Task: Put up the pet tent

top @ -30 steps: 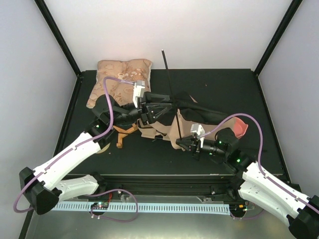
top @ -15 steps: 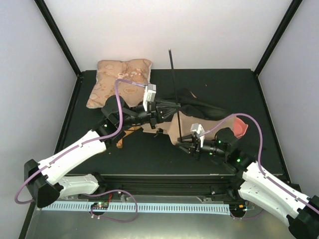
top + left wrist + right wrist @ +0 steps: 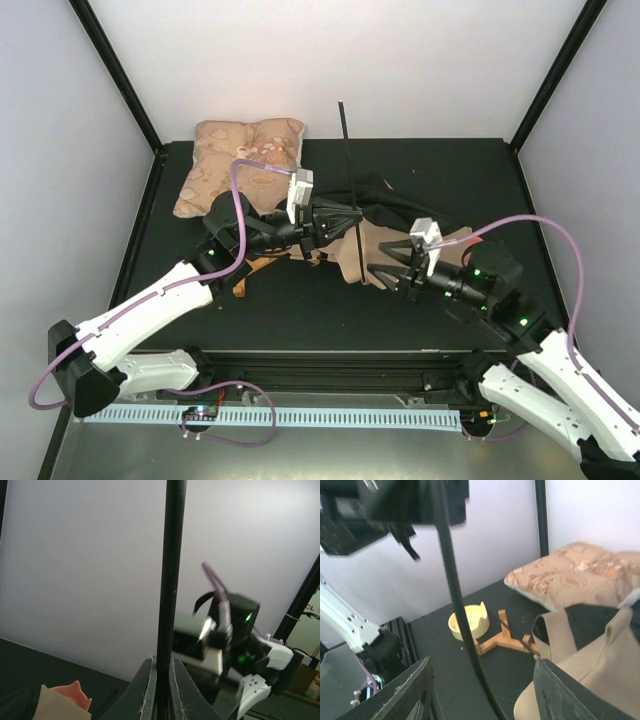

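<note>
A: Where is the pet tent (image 3: 368,245) at this point?

B: It lies as a slack heap of tan canvas and black lining around the middle of the surface (image 3: 450,170), away from every edge. Nothing of it stands yet. 1 thin black pole (image 3: 345,150) rises out of the heap, nearly upright.

A: Who has the pole?

B: The left gripper (image 3: 345,218) is clamped on it well above the fabric. Its wrist view shows both fingers (image 3: 147,690) pressed against the pole. The right gripper (image 3: 481,675) stands open. Its 2 fingers point at the pole's lower part without touching it, right beside the tan canvas.

A: Which step is that, then?

B: Raising the frame, I would say, and early in the task. 1 pole is up, but the canvas hangs off nothing.

A: And the next move?

B: Probably a hold for the right gripper, higher on this pole, while the left steadies the pole. I cannot make out the other poles in the heap, so finding one comes first.

A: Anything in the way?

B: No. The cushion (image 3: 240,160) sits in the far left corner. The wooden stand (image 3: 505,639) and yellow bowl (image 3: 467,621) lie toward the left edge, apart from the tent.
</note>
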You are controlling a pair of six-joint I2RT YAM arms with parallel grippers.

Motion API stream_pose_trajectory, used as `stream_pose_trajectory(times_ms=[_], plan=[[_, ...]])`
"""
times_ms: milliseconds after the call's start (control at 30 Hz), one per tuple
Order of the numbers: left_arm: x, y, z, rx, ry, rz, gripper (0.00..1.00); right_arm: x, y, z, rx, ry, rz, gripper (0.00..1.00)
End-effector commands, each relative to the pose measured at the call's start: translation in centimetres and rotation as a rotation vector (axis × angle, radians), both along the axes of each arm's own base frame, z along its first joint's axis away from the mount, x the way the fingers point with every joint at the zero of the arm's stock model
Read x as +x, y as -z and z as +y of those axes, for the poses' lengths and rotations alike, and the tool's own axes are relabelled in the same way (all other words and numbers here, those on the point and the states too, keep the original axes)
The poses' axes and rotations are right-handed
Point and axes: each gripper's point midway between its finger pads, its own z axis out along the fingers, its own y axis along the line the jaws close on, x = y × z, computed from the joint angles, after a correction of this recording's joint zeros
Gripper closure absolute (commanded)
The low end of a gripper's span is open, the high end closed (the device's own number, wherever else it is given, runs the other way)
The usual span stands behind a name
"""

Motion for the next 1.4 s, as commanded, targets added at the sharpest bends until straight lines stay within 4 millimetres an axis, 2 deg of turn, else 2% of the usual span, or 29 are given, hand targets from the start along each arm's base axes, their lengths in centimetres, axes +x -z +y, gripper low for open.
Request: stream_pose_trajectory(times_ms=[0,100,267,400,500,700,900,1133,1367], plan=[[0.7,0.8,0.1,0.020,-0.022,0.047,0.98,-0.1,-3.7,-0.9,-0.041,0.034,-0.011,0.43],[0.4,1.1,0.1,0.021,-0.009,0.058,0.99,-0.8,-7.7,-0.4,-0.011,-0.015,-0.009,0.44],[-0.2,1.8,0.4,0.027,0.010,0.077,0.98,-0.6,-13.7,0.5,0.071,-0.044,-0.008,0.46],[-0.7,2.5,0.6,0.035,0.029,0.095,0.98,0.5,-17.7,1.7,0.115,-0.060,-0.017,0.46],[-1.1,2.8,0.5,0.045,0.054,0.106,0.99,1.6,-19.3,2.7,0.136,-0.057,-0.023,0.46],[-2.1,3.6,0.5,0.068,0.099,0.122,0.98,3.0,-20.6,4.7,0.153,-0.100,-0.028,0.49],[-2.6,4.2,0.7,0.071,0.109,0.124,0.99,3.5,-21.1,5.1,0.181,-0.101,-0.030,0.64],[-2.9,4.8,0.6,0.082,0.120,0.134,0.99,3.1,-21.5,5.2,0.208,-0.126,-0.032,0.79],[-3.1,5.0,0.5,0.086,0.129,0.133,0.98,3.0,-20.8,5.5,0.200,-0.143,-0.015,0.76]])
